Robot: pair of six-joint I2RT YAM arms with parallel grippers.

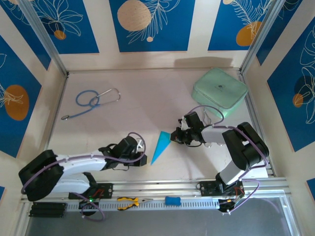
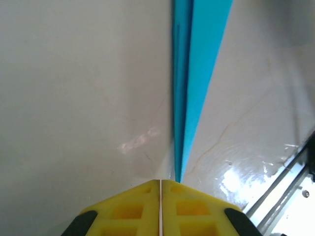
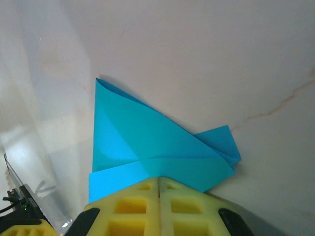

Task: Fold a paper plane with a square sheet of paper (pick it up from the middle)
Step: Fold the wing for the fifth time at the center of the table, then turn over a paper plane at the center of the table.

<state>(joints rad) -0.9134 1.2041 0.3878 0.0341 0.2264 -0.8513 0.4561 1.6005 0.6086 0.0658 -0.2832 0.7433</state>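
- A pale, faintly veined table (image 1: pixel 142 93) is walled in by blue panels (image 1: pixel 152 24) printed with white leaves and orange discs.
- The folded paper (image 1: pixel 160 146), bright cyan-blue, lies near the middle of the table as a slim pointed triangle. Its tip points toward the near edge and its wide end lies farther away, to the right.
- The right gripper (image 1: pixel 173 137) is at the wide end. In the right wrist view its yellow fingers (image 3: pixel 128 206) are pressed together over the paper's layered edge (image 3: pixel 147 142), clamping it.
- The left gripper (image 1: pixel 142 160) sits at the narrow tip. In the left wrist view its fingers (image 2: pixel 128 211) are together with only a hairline seam between them, and the paper (image 2: pixel 197 73) tapers down to them. I cannot tell whether the tip is pinched.
- A mint-green rounded case (image 1: pixel 220 91) rests just beyond the right arm, near the far right corner.
- A blue-tubed stethoscope (image 1: pixel 93 101) lies well apart at the far left.
- On the near rail (image 1: pixel 197 188), between the arm bases, sit yellow-handled pliers (image 1: pixel 129 201) and a small blue block (image 1: pixel 172 200).
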